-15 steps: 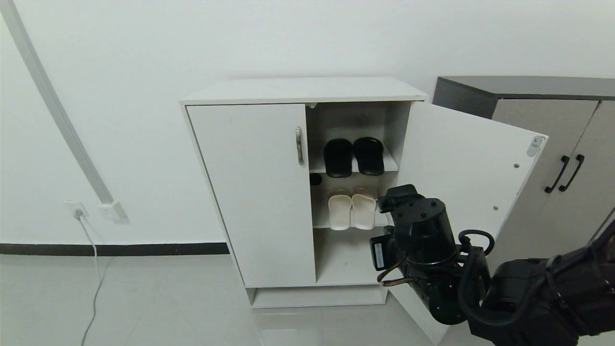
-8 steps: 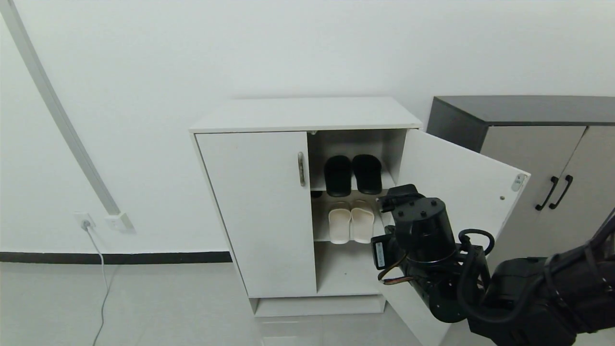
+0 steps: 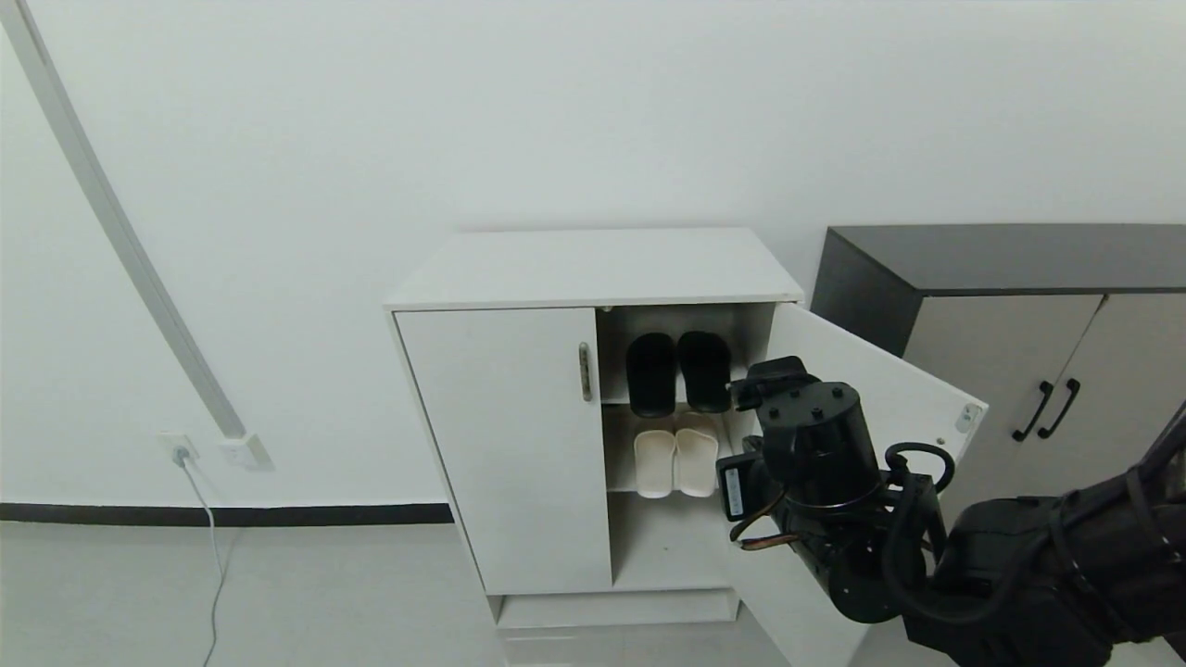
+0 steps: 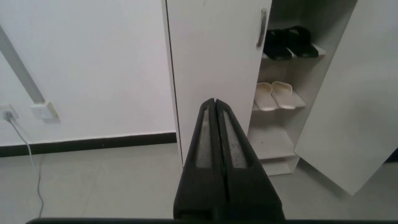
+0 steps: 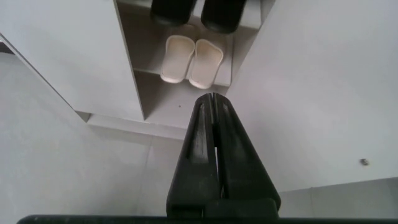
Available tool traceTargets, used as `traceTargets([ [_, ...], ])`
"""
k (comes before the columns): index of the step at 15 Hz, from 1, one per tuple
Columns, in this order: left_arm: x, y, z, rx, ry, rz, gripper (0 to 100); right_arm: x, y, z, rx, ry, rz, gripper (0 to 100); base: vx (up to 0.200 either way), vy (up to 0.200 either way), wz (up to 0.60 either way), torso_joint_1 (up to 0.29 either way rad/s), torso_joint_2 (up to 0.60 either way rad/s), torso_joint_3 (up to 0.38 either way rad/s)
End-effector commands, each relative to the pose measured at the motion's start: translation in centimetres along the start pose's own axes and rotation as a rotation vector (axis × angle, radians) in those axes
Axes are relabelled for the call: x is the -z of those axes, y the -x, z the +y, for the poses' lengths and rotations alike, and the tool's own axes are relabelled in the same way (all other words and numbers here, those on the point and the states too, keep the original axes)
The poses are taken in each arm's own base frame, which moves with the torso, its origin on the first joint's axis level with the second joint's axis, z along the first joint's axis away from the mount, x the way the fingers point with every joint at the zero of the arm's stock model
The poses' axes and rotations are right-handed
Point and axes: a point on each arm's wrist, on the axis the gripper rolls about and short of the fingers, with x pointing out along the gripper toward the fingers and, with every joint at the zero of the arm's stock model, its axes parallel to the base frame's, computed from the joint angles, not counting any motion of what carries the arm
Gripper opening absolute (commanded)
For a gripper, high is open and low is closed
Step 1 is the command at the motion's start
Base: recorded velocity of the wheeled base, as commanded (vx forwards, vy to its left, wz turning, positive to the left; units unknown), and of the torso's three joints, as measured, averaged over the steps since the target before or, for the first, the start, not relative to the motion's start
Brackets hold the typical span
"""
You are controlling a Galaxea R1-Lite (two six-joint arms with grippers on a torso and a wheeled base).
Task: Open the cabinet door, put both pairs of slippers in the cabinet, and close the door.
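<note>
Lying front-to-back: black slippers (image 3: 653,375) above | white slippers (image 3: 695,459) below | cabinet door (image 3: 880,389) open

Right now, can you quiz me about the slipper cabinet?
1. True or false: the black slippers sit on the shelf above the white slippers.
2. On which side of the cabinet is the open door? A: left. B: right.
3. Fill the gap: the right claw is ___.
Key: 1 true; 2 B; 3 shut.
</note>
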Motion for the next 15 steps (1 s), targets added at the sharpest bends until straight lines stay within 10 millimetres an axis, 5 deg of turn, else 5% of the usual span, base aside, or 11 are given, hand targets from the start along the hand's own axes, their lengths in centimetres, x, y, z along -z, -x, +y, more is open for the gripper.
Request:
traceTargets([
  [1,0.0,0.0,0.0,0.0,0.0,0.0,0,0.0,-0.1,0.0,-0.011,0.0,0.004,0,0.0,0.0,0.0,0.207,-0.53,-0.325],
  [15,0.0,0.0,0.0,0.0,0.0,0.0,0,-1.1,0.6,-0.5,-0.01,-0.024,-0.029,0,0.0,0.0,0.0,0.231,-0.53,-0.301],
])
